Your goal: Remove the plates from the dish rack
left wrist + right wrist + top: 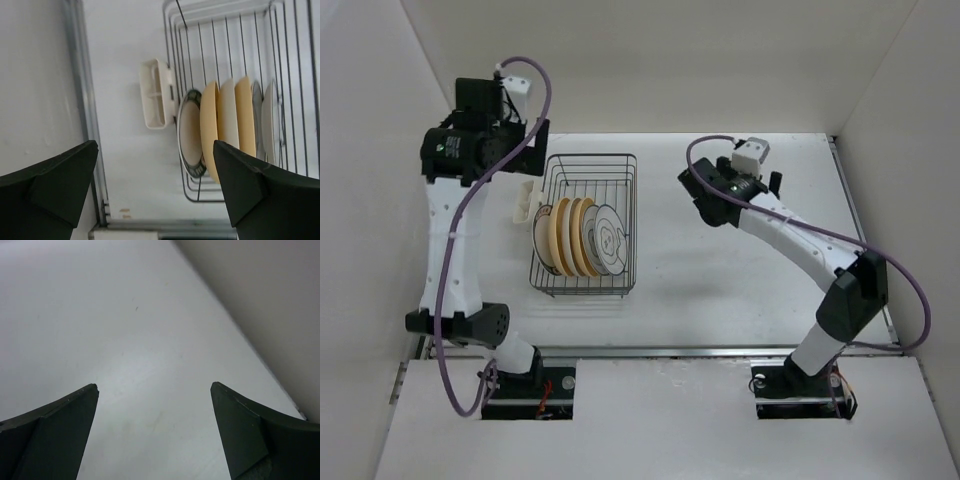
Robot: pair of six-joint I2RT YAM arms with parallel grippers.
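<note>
The left gripper (pixel 155 150) is hovering left of the dish rack (pixel 590 157), jaws wide apart and empty. The right gripper (pixel 152 387) is gaping likewise, well right of the rack. The plates (pixel 578 236) are standing on edge inside the rack, which is sitting on a white table (pixel 720 290) enclosed by white walls (pixel 650 60).

Six plates (pixel 575 235) in one dish rack (pixel 592 158): two tan-yellow, four white or grey.

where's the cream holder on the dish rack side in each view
Top external: the cream holder, left of centre, on the dish rack's left side.
Left wrist: upper middle, against the dish rack's edge.
Right wrist: not in it.
Shared landmark: the dark-rimmed end plate beside it.
</note>
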